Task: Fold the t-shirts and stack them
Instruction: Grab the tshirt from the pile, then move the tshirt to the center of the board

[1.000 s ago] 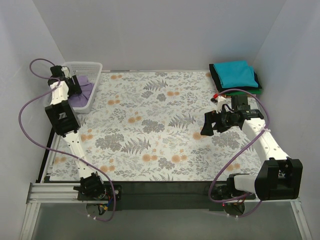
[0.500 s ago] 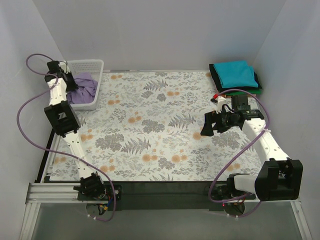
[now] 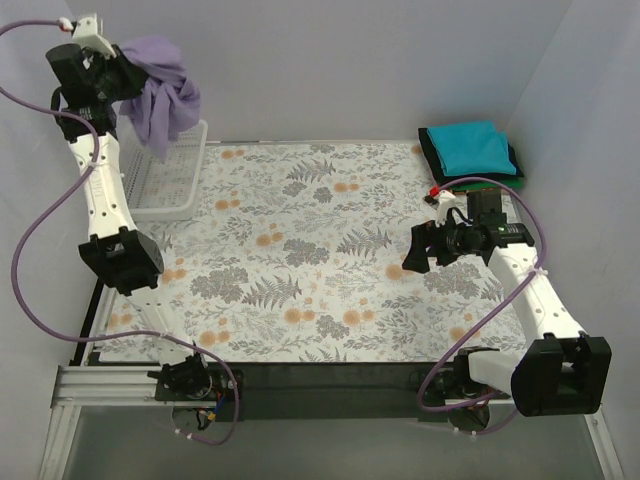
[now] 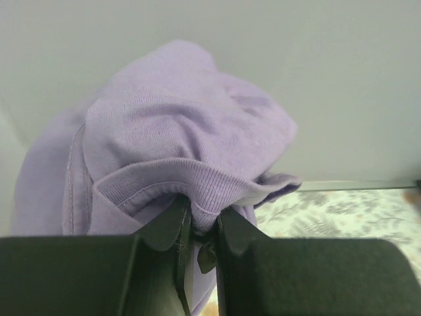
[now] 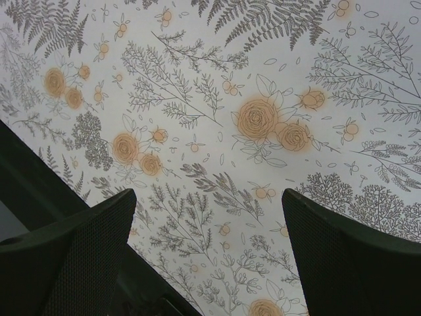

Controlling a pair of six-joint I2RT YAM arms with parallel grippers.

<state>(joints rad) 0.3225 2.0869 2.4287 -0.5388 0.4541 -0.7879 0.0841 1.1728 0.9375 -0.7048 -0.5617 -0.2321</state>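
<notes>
Top external: left gripper [image 3: 122, 68] clamped on lavender t-shirt [image 3: 162, 98] above white basket [image 3: 172, 182]; right gripper [image 3: 414, 250] agape, empty.

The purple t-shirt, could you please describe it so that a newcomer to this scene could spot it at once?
Find the white mesh basket at the far left corner of the floral table cloth. Above it, the left hand pinches a lavender t-shirt that hangs bunched in the air. It is the only unfolded shirt; the folded shirts lie stacked at the far right.
</notes>
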